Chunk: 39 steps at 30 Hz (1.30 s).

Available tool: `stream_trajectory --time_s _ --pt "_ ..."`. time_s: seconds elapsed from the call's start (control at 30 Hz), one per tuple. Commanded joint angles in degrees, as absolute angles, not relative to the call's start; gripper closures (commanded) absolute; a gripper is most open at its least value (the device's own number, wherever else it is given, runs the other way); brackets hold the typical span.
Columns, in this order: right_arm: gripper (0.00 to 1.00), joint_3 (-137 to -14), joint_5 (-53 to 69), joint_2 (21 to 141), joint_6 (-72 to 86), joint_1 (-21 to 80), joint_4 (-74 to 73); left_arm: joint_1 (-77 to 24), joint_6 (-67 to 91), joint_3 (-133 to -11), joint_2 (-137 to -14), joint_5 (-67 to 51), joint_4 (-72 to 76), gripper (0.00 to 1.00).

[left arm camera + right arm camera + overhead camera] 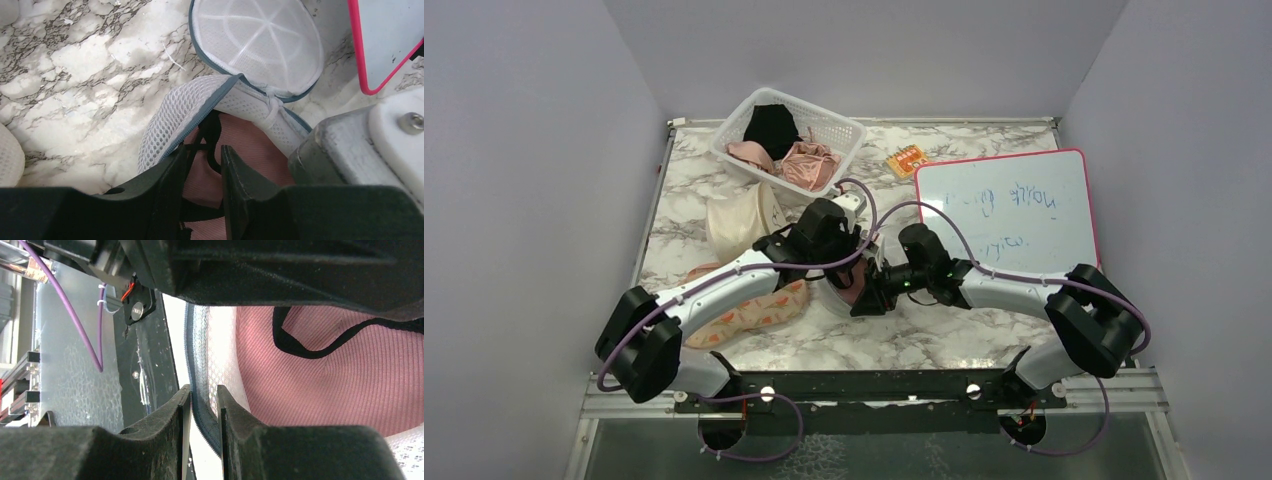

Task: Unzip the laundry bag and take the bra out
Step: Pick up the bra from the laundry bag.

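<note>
The laundry bag point(175, 120) lies unzipped, its round white mesh lid point(257, 45) flipped back on the marble. Inside it is a pink ribbed bra point(250, 145) with a black strap point(214, 135). My left gripper point(202, 160) reaches into the opening, its jaws part open over the bra's fabric and strap. My right gripper point(204, 405) is part open at the bag's grey-blue zip edge point(196, 360), and the bra point(325, 370) shows just beyond it. From above, both grippers point(864, 278) meet over the bag point(836, 298) at mid-table.
A white basket point(844, 128) with garments stands at the back. A cream cylindrical bag point(739, 220) and a peach floral pouch point(749, 315) lie to the left. On the right are a red-framed whiteboard point(1009, 210) and a small orange pack point(907, 160).
</note>
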<state>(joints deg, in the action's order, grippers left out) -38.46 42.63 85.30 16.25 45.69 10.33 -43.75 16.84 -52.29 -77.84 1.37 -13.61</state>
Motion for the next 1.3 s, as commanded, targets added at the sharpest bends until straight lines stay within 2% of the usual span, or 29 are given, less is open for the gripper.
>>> stream_trajectory --time_s 0.0,0.23,0.47,0.57,0.67,0.87,0.93,1.07,1.27 --pt "0.77 -39.03 40.99 84.72 15.93 46.06 10.57 -44.06 15.78 -54.18 -78.95 -2.05 -10.62 0.76" --pt "0.78 -38.75 40.7 84.02 15.76 46.06 10.28 -43.9 11.26 -55.46 -82.94 -1.59 -10.74 0.72" --pt "0.79 -38.43 40.85 83.92 15.61 46.06 10.26 -43.56 5.29 -58.26 -87.89 -2.59 -11.51 0.63" --pt "0.79 -38.52 40.63 83.75 15.61 46.06 10.21 -43.22 4.47 -58.44 -89.62 -4.36 -11.63 0.64" --pt "0.79 -38.53 40.61 83.87 15.46 46.08 10.23 -42.82 5.55 -58.06 -90.18 -7.42 -10.28 0.74" --pt "0.79 -38.7 40.55 83.84 15.34 46.01 9.92 -42.63 8.1 -56.23 -89.33 -13.38 -6.62 0.76" --pt "0.79 -38.68 40.38 83.36 15.2 46.06 9.66 -42.63 8.68 -55.28 -88.49 -13.06 -6.1 0.73" --pt "0.79 -38.67 39.94 82.38 14.71 46.1 8.72 -42.63 7.74 -55.15 -88.21 -13.63 -8.04 0.63" --pt "0.79 -37.82 39.05 79.86 14.72 46.05 8.02 -42.62 6.27 -54.65 -88.54 -9.74 -11.59 0.61"
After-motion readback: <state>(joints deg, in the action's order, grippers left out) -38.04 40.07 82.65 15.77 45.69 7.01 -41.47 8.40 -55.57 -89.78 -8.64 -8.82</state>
